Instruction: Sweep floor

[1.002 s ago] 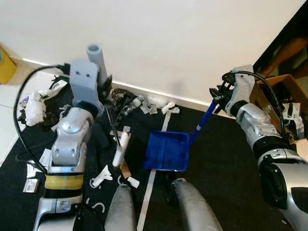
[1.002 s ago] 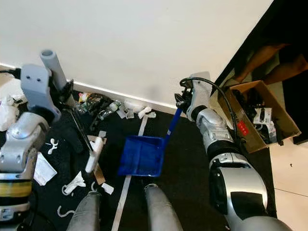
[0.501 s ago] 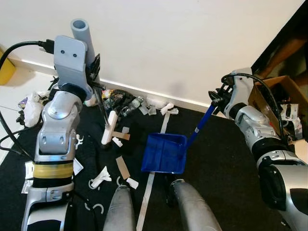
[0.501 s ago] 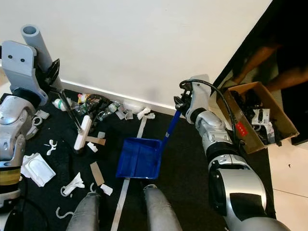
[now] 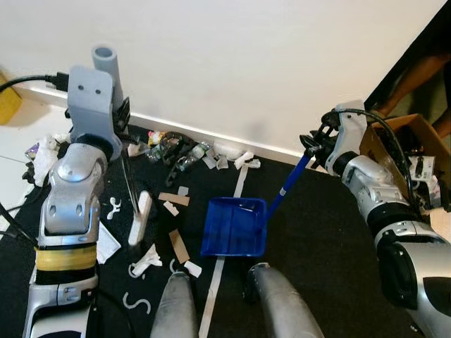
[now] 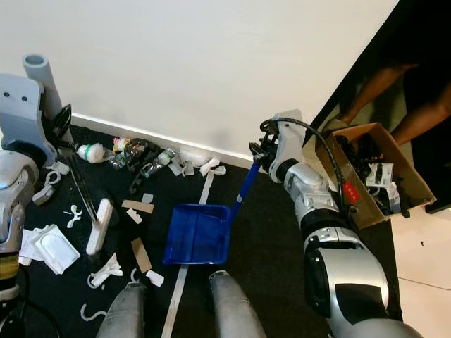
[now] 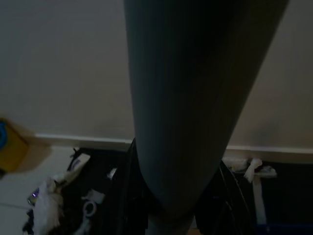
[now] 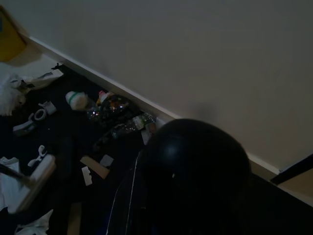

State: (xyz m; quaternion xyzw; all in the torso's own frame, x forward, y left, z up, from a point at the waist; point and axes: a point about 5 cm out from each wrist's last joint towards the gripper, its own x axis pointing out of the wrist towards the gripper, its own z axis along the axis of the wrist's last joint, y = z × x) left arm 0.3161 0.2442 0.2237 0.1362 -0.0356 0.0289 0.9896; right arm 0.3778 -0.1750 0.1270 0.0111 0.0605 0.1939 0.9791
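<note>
My left gripper (image 5: 121, 121) is shut on the grey handle (image 7: 176, 98) of a broom. Its thin dark rod runs down to a white brush head (image 5: 140, 218) that rests on the black mat (image 5: 324, 253), left of the blue dustpan (image 5: 235, 227). My right gripper (image 5: 311, 143) is shut on the top of the dustpan's blue handle (image 5: 287, 184); the pan lies flat on the mat just ahead of my legs. Litter lies around: white paper scraps (image 5: 146, 259), brown card strips (image 5: 174, 199), and crushed bottles and wrappers (image 5: 176, 149) along the baseboard.
The white wall (image 5: 232, 63) closes off the far side. A cardboard box (image 6: 373, 169) full of items stands at the right, with a person's arm (image 6: 423, 123) reaching over it. A yellow container (image 5: 8, 95) stands at the far left. White tape (image 5: 215, 296) crosses the mat.
The brush head shifted a little left, away from my knees, and now rests on the mat. The dustpan slid slightly left.
</note>
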